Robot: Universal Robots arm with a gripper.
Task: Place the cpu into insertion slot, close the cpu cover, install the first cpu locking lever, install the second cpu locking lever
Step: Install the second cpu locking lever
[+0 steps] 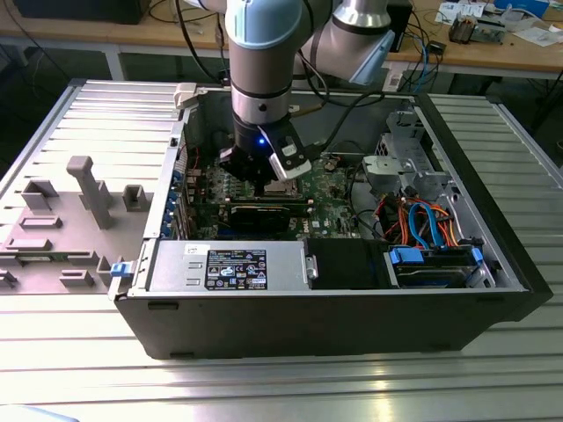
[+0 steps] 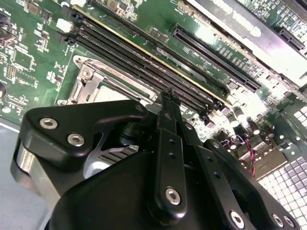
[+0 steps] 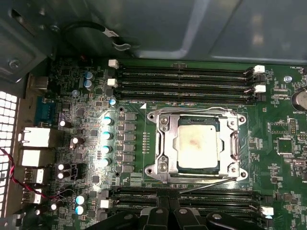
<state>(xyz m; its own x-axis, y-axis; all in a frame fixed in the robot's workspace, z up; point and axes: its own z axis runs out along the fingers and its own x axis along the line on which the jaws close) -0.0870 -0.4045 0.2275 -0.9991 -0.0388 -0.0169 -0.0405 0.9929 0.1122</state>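
Cpu [image 3: 196, 146] sits under closed cover [image 3: 165, 143]; claw [image 3: 169, 215], seemingly clenched and empty, should press levers slowly, I judge.

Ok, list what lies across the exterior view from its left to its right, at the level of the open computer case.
Grey plastic fixture tray → power supply with the label → end effector above the motherboard → blue and orange cables → blue-handled drive bay.
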